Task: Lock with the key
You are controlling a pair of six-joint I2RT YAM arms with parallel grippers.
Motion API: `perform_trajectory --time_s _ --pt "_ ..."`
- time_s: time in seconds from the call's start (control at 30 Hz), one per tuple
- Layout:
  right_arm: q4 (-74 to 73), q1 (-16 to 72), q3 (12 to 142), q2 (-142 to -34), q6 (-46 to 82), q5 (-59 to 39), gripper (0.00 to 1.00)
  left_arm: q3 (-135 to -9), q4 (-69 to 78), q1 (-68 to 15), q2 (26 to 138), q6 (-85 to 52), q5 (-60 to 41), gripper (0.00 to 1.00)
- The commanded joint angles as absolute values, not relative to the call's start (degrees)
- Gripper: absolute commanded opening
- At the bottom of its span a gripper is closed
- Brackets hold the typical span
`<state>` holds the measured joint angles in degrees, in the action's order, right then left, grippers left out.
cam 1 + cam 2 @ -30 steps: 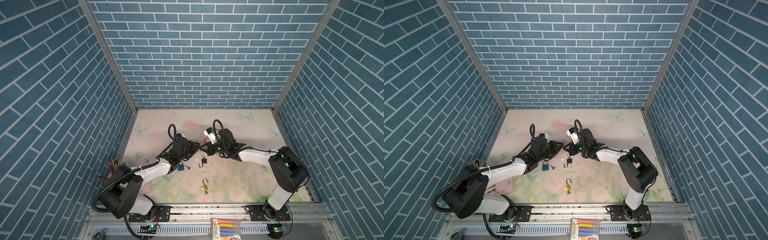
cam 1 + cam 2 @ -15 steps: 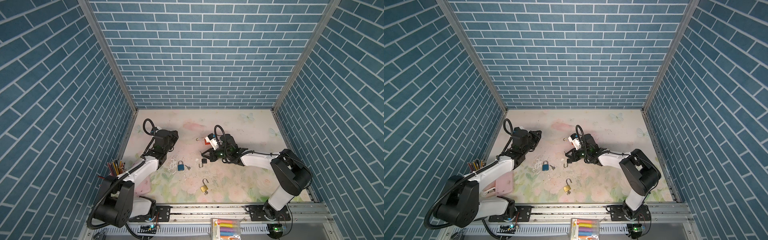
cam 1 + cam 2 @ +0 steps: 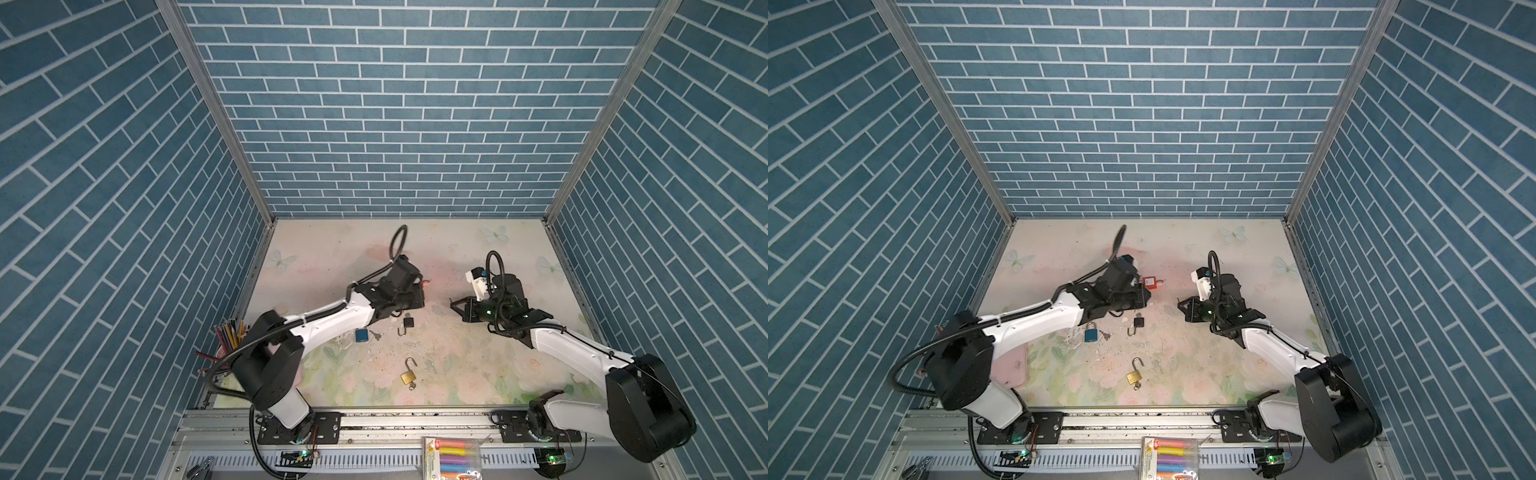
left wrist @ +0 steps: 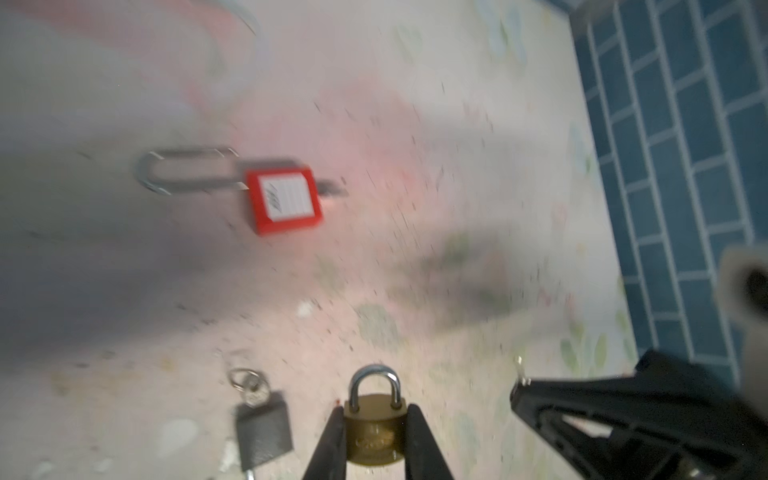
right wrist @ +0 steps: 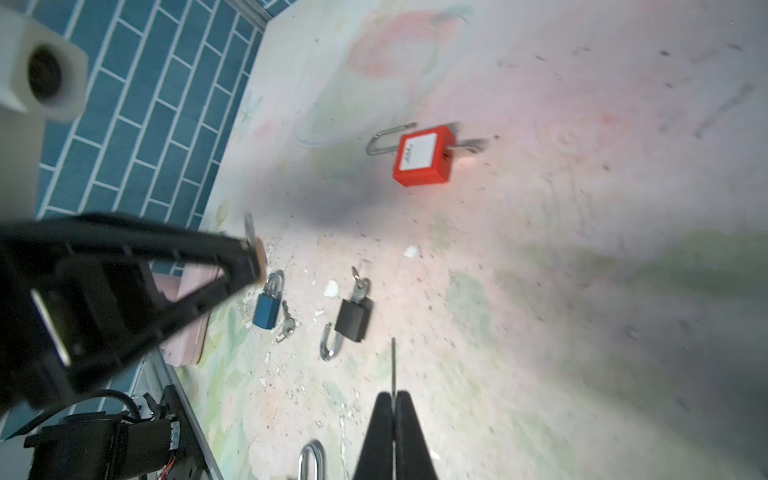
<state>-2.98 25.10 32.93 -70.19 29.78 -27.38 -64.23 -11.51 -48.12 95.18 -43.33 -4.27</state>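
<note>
While my left gripper (image 4: 375, 411) clamps the brass padlock (image 4: 375, 434) above the floral mat (image 3: 478, 365), my right gripper (image 5: 393, 397) at its 3 o'clock pinches the key (image 5: 393, 361); markers (image 3: 1173, 446) fill the clear box (image 3: 1148, 455) at 6 o'clock.

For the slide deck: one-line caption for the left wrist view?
Left gripper shut on a brass padlock, shackle closed; red padlock and black padlock lie on the table.

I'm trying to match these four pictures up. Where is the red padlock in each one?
Top view: red padlock, a sliver past the left arm's wrist.
Top view: red padlock, plain beside that wrist.
Left wrist view: red padlock, blurred, beyond the held brass padlock.
Right wrist view: red padlock, beyond the black padlock.
Shared landmark: the black padlock, open, in all four.
</note>
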Motion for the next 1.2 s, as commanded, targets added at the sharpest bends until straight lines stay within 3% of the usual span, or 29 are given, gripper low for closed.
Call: perform_trajectory --time_s 0.0,0.23,0.77,0.93,1.17 --pt "3.6 24.1 31.6 -66.5 31.8 -23.7 0.0 -68.1 -17.6 -52.9 100.6 -38.9 -8.8 0.0" --pt "4.2 23.7 28.6 -62.4 33.2 -23.2 0.0 -73.8 -17.6 -55.1 110.1 -40.3 -13.5 0.0" --pt "1.8 23.6 25.2 -61.4 33.4 -23.3 0.0 -75.4 -17.3 -55.4 114.9 -42.3 -13.2 0.0" --pt "1.6 23.6 25.1 -61.9 33.1 -23.4 0.0 -76.1 -17.5 -55.4 115.7 -42.3 -13.2 0.17" --pt "2.1 23.6 25.0 -61.9 33.1 -23.1 0.0 -76.5 -16.7 -55.4 116.1 -41.9 -13.2 0.28"
